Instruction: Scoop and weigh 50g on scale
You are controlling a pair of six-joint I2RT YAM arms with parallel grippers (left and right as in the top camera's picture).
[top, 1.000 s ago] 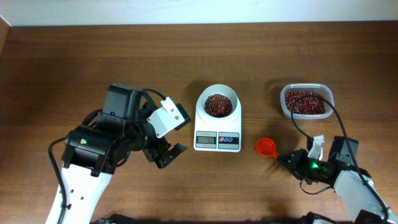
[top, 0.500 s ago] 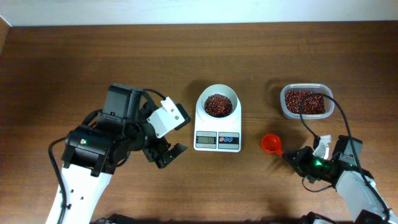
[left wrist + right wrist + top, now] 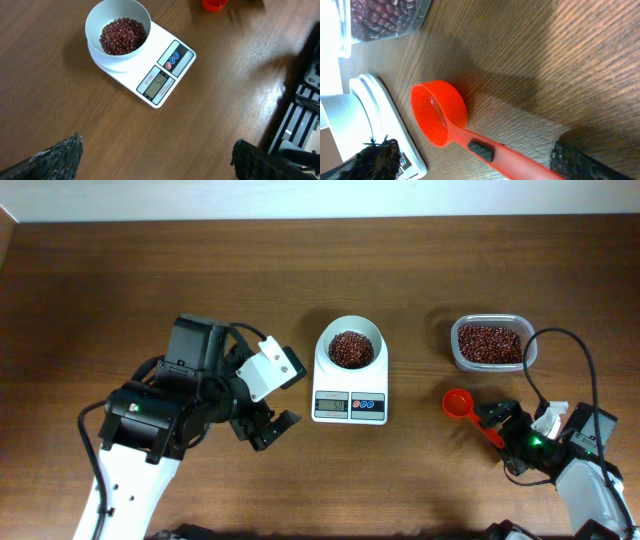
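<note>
Readable text: only the LCD (image 3: 160, 80) on the scale (image 3: 155, 45). The digits looked like 50.0 in the left wrist view, but they weren't sharp enough to be sure. The small print around the display was too small to read.

Counts:
- 1 scale, with 3 round buttons (image 3: 172, 59) beside the LCD: 1 red, 2 blue
- 1 white bowl (image 3: 90, 27) holding red beans (image 3: 122, 35)
- 1 clear tub (image 3: 493, 319), also holding red beans
- 1 red scoop (image 3: 451, 125)
- 2 grippers

Positions: the scale sat mid-table (image 3: 320, 270), between the two arms. The bowl was on the scale's far end and the display on its near end. The tub stood well apart, to the scale's right and level with the bowl. The scoop lay flat on the wood in front of the tub. Its cup looked empty and pointed toward the scale, and its handle ran back toward the right arm. The handle had a small dark patch or slot, and I couldn't tell which.

Left gripper (image 3: 272, 430): jaws spread wide with nothing between them. It sat left of the scale, clear of it.

Right gripper (image 3: 475, 152): jaws also spread wide. The scoop handle lay in the gap between the fingers and was not clamped. I couldn't tell whether the handle's end touched either finger.
</note>
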